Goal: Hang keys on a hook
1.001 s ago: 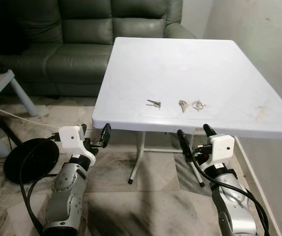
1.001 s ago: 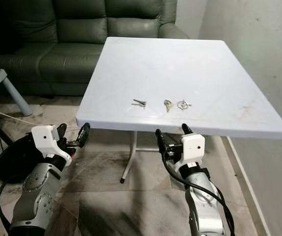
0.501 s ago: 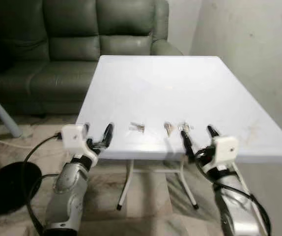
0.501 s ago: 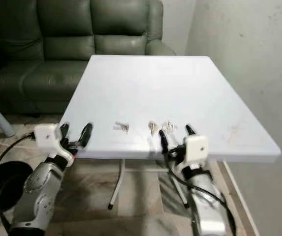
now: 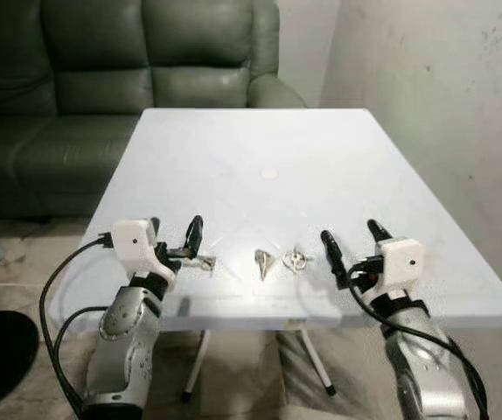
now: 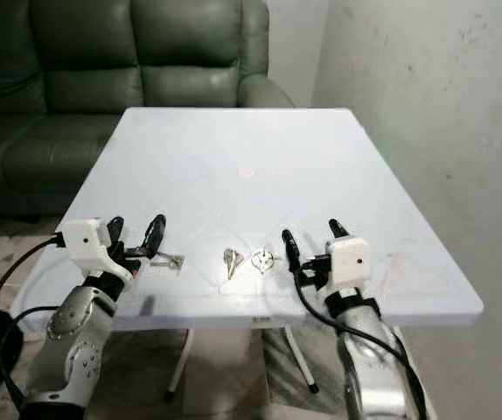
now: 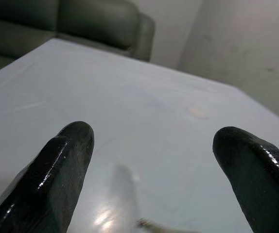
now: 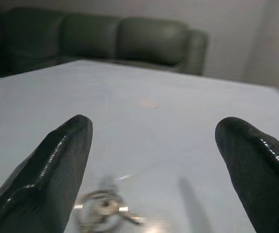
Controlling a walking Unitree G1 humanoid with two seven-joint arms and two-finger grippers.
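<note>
White plastic table stands before us with a green sofa at 11 o'clock. Three sets of keys lie near its front edge: one key just beside our left gripper, another key at 12 o'clock, and a key ring just beside our right gripper. Both grippers hover with fingers apart, holding nothing.

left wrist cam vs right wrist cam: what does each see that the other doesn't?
Left wrist: the open left hand aimed over a key at the frame edge. Right wrist: the open right hand aimed over a key ring. Shared: white table, green sofa, pale wall.
</note>
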